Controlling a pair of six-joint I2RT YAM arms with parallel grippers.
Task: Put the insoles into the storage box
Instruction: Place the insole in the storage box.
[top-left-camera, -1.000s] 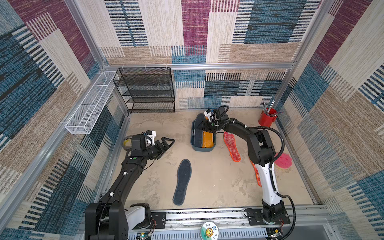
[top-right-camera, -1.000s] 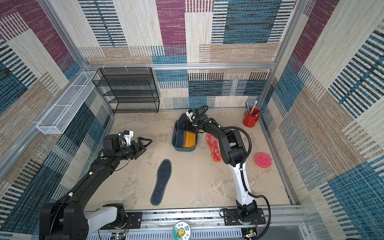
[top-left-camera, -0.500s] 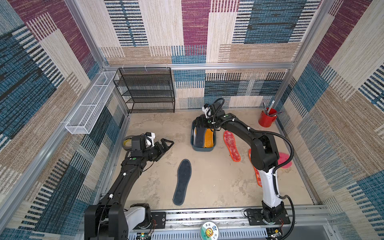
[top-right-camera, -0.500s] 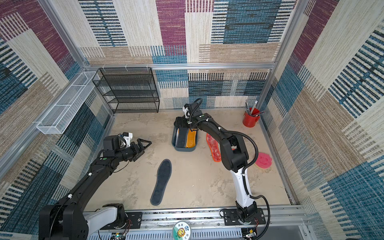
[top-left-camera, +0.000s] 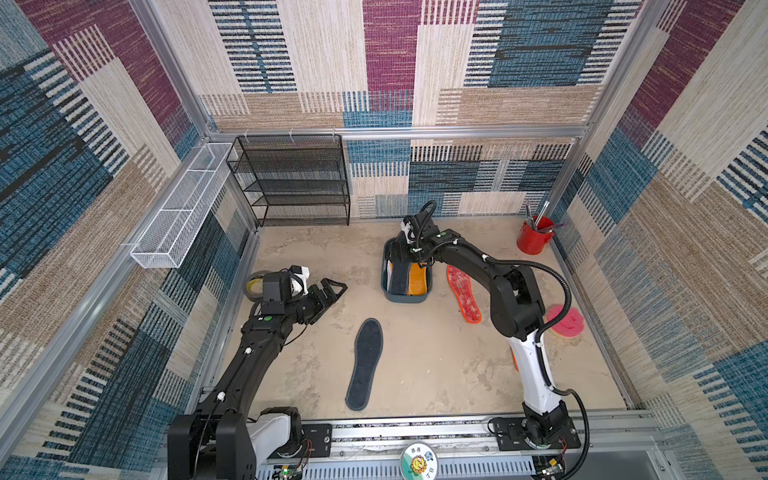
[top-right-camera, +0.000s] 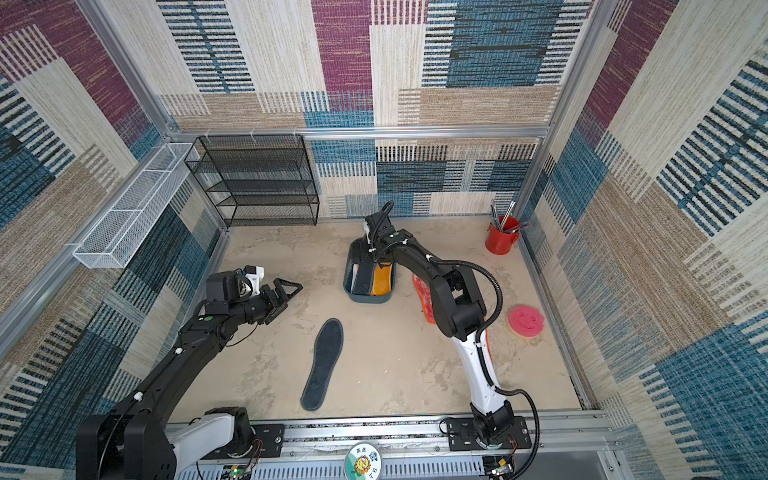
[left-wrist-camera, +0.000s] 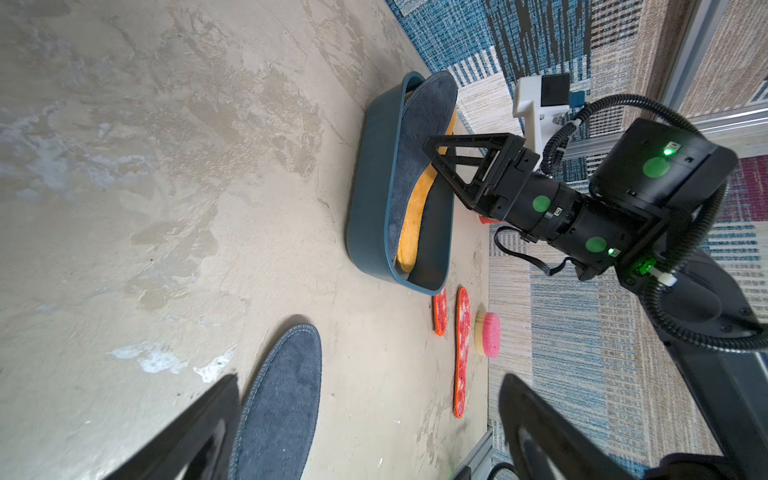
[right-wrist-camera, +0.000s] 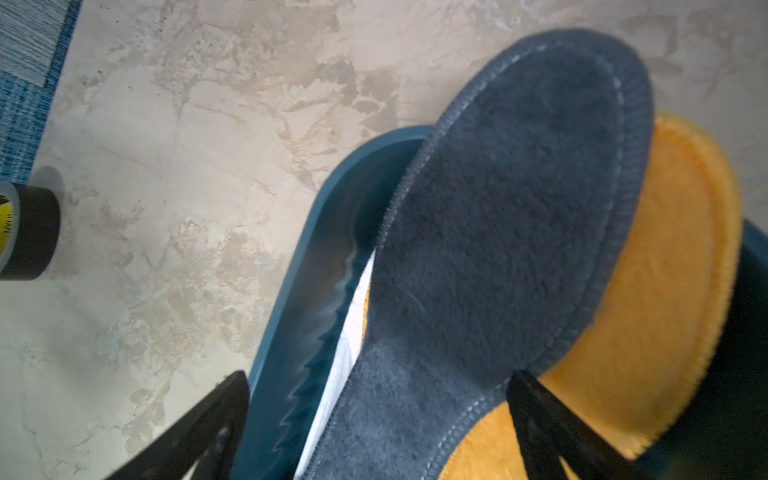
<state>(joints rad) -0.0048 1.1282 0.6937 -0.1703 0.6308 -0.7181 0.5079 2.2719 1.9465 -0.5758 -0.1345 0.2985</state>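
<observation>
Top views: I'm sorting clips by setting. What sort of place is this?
Probably a robot test cell staged like a home entryway: carpet-patterned wall panels in an aluminium frame, a black mesh shoe rack at the back, and the arms' mounting rail in front.

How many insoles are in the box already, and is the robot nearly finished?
Partly done. The storage box holds a dark grey insole, an orange-yellow insole and a sliver of white insole. Nothing is being carried: the right claw hangs open over the box, and the left claw is open and empty. Left on the floor: a second grey insole and two red mottled insoles.
</observation>
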